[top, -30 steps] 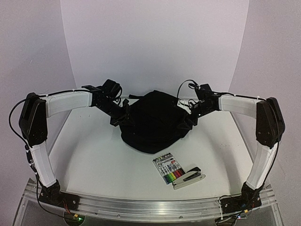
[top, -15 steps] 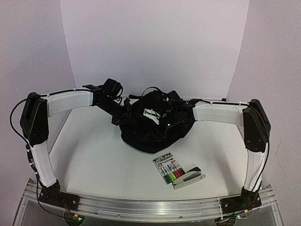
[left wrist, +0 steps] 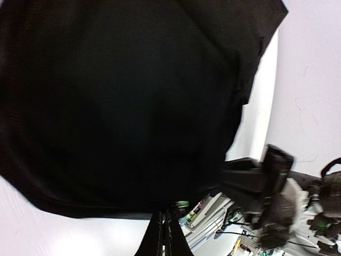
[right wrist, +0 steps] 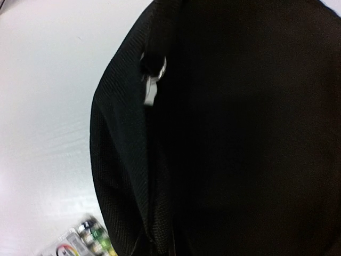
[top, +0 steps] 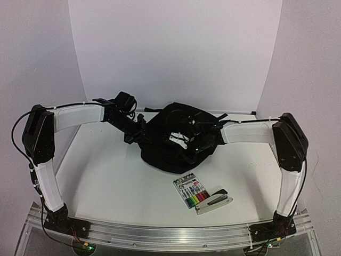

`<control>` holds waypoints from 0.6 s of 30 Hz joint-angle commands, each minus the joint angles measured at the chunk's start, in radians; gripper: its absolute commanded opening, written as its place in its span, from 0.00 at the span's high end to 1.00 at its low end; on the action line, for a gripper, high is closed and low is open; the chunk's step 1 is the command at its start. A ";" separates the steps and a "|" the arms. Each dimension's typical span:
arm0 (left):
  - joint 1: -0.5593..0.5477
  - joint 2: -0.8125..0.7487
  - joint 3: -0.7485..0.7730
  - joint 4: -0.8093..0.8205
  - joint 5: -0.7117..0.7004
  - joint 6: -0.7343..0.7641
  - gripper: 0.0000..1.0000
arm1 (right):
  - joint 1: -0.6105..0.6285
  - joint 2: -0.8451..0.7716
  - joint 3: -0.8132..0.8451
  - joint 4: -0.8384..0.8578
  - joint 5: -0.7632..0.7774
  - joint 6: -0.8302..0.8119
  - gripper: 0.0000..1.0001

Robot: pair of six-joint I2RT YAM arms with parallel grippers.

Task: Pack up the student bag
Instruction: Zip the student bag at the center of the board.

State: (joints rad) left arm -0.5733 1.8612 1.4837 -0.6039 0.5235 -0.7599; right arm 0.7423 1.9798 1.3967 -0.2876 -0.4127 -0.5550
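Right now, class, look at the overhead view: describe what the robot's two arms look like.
The left arm and right arm match: long white links joined by bulky black elbow housings, black wrists, thin black cables looping alongside, bases bolted to a silver rail.

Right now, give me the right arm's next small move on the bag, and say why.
Probably move the right tool a little to the right, to tug the fabric of the student bag rightward and open its mouth. Both tools sit shut against the bag, the left tool at its left edge, while the marker pack and stapler lie outside on the table.
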 commanded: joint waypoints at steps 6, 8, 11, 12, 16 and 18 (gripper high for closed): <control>0.081 -0.080 -0.032 -0.002 -0.022 0.030 1.00 | -0.302 -0.208 -0.184 -0.110 0.086 -0.341 1.00; 0.063 -0.050 0.002 0.032 0.052 0.035 1.00 | -0.333 -0.207 -0.173 -0.128 0.092 -0.390 0.96; 0.012 0.015 0.077 0.059 0.111 0.043 1.00 | -0.334 -0.202 -0.112 -0.182 0.025 -0.387 0.54; 0.000 0.035 0.101 0.069 0.130 0.039 1.00 | -0.330 -0.198 -0.082 -0.197 -0.007 -0.361 0.38; -0.026 0.079 0.154 0.102 0.159 0.015 1.00 | -0.257 -0.190 0.018 -0.238 -0.101 -0.221 0.26; -0.032 0.086 0.164 0.114 0.166 0.004 1.00 | -0.203 -0.189 0.041 -0.232 -0.132 -0.168 0.26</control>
State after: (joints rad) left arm -0.5948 1.9296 1.5891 -0.5345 0.6390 -0.7421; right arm 0.4372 1.8027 1.3478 -0.4903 -0.4451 -0.8359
